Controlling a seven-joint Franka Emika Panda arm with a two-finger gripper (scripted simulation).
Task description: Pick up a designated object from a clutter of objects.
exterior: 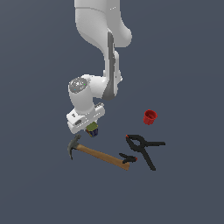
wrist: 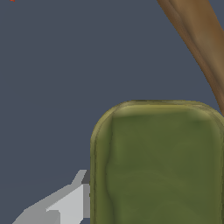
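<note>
The olive-green can (exterior: 93, 130) sits right under my white hand, just beyond the hammer's head. My gripper (exterior: 92, 127) is down around it, and the can's green top and dark blue side show below the hand. In the wrist view the can's green top (wrist: 157, 166) fills much of the picture, and one grey finger (wrist: 65, 203) lies against its side. The other finger is out of that view. I cannot tell whether the can rests on the floor or is raised.
A wooden-handled hammer (exterior: 98, 154) with a dark head lies just in front of the can; its handle (wrist: 201, 39) crosses a corner of the wrist view. Black spring clamps (exterior: 144, 148) with red tips lie to the exterior view's right. A small red cup (exterior: 149, 116) stands beyond them.
</note>
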